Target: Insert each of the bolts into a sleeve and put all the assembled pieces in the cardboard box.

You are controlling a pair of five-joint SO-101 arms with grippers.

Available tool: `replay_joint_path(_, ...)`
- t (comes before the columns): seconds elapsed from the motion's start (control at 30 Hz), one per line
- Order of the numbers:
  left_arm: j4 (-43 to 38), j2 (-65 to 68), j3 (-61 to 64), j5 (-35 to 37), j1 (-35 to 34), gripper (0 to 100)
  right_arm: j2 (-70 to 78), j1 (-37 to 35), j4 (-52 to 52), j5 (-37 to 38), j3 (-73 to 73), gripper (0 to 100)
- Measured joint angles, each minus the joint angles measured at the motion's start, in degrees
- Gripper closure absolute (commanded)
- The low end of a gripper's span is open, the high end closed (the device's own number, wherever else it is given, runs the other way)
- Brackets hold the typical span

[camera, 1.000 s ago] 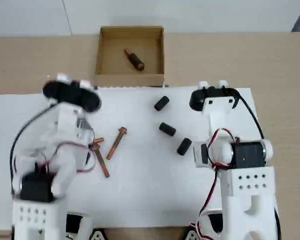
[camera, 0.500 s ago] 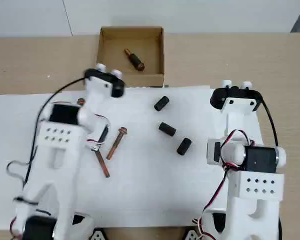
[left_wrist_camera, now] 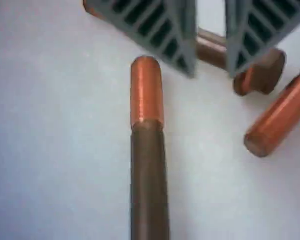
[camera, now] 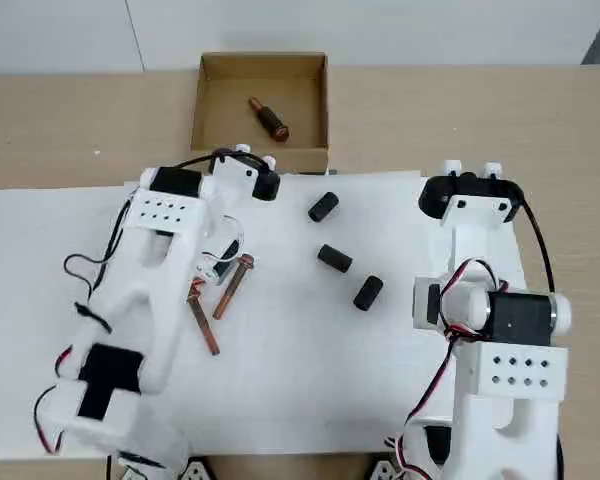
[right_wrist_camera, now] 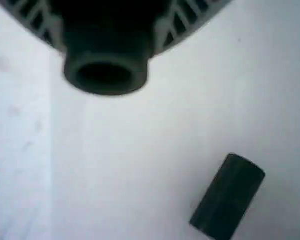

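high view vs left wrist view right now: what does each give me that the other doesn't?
High view: the cardboard box with one assembled piece inside, three loose sleeves on the white sheet, and the right arm.
Left wrist view: the left hand open, its fingers either side of one bolt near its head, and a second bolt up close.
Both: the loose bolts lying on the sheet.

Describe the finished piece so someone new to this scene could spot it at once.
Find the cardboard box just beyond the far edge of the white sheet. The one item lying on its floor is the finished piece: a copper bolt with a dark sleeve over one end, while the loose bolts and loose sleeves on the sheet lie apart.
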Motion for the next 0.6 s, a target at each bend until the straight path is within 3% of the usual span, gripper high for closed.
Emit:
replay_joint_path(0.27, 0.09, 1.58, -2.73, -0.44, 1.85, 83, 0.00, 0.00, 0.00, 0.00, 0.00, 99.2)
replay_joint_path(0.6, -1.23, 1.93, -2.73, -0.44, 3.87, 83, 0.00, 0.00, 0.00, 0.00, 0.00, 99.2)
